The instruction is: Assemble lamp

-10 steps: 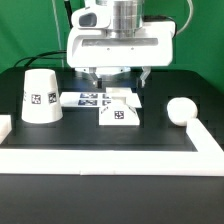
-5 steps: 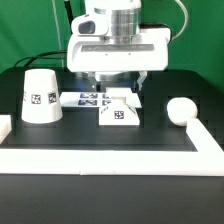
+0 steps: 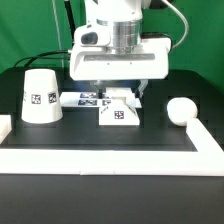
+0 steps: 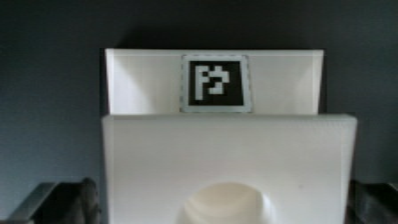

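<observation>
The squat white lamp base (image 3: 118, 112) stands mid-table with a tag on its front. My gripper (image 3: 118, 92) hangs right above it, jaws open, one finger on each side of the base's back part. In the wrist view the base (image 4: 215, 130) fills the frame, with its tag and a round socket (image 4: 231, 205); the dark fingers (image 4: 63, 203) show at both edges, apart from its sides. The tapered shade (image 3: 40, 95) stands on its wide end on the exterior view's left. The round bulb (image 3: 181, 110) lies on the exterior view's right.
The marker board (image 3: 82, 98) lies flat just behind the base, toward the shade. A raised white border (image 3: 100, 158) runs along the front and both sides of the black table.
My gripper has come down toward the lamp base, with the jaws still open. The base, shade and bulb have not moved.
</observation>
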Robot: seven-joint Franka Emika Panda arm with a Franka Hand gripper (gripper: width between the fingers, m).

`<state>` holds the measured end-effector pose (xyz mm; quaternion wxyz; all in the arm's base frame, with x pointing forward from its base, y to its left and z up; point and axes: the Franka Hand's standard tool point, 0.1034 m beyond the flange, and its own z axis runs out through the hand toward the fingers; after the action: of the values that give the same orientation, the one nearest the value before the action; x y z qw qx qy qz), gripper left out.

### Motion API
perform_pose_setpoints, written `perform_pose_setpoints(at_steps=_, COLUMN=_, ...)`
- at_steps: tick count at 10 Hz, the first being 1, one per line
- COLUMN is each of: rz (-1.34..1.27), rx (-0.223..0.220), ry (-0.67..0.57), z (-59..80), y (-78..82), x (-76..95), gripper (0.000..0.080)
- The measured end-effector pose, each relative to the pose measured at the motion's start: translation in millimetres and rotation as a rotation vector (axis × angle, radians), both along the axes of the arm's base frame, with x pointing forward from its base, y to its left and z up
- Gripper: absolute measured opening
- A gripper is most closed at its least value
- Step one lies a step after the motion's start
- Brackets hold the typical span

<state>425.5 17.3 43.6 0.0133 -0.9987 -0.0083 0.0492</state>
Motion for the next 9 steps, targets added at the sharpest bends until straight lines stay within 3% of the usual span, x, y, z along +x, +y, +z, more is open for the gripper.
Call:
perform_pose_setpoints(at_steps=1, rz=0.001, rx=0.0, ry=-0.003, z=1.3, y=0.4, x=2.0, gripper=0.0587)
perform_pose_setpoints(at_steps=2, rz=0.003, rx=0.0, ry=-0.006, z=1.4, y=0.4, x=2.4, gripper=0.0533)
perform_pose_setpoints(at_steps=9, rz=0.003, rx=0.0, ry=-0.006, z=1.3, y=0.5, x=2.4, gripper=0.0534)
